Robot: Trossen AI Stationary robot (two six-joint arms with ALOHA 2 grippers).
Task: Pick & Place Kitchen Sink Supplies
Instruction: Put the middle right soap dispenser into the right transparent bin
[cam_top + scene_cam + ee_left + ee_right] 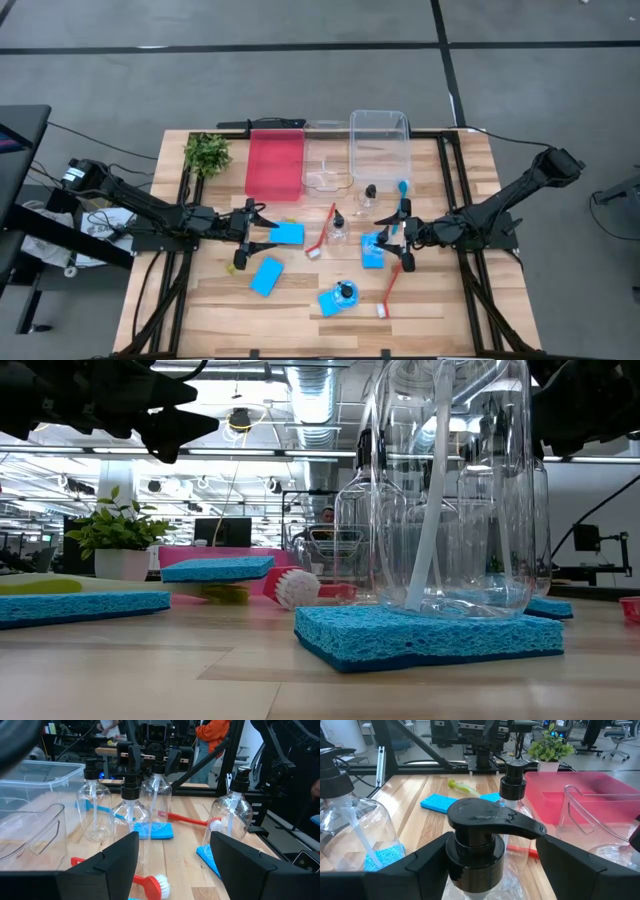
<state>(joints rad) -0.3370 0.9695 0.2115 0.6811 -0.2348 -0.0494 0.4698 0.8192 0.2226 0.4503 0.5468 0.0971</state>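
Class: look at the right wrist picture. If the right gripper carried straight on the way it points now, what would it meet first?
Most likely the black pump cap of a clear bottle, which sits right between the right gripper's open fingers. How close it is cannot be judged exactly.

At the counter's (pixel 440 300) far edge the plant (pixel 207 152) sits left, with the flat tray (pixel 275 165) beside it, a small tray (pixel 325 168) next, then the deep tub (pixel 379 147). Left tool (pixel 250 232) sits mid-left, a sponge (pixel 287 233) just beside it, another sponge (pixel 267 276) nearer the front. Right tool (pixel 398 243) is mid-right, over a sponge (pixel 373 250) with a bottle on it. At front centre, a bottle (pixel 346 292) stands on a sponge (pixel 335 299), with a brush (pixel 388 291) to its right.
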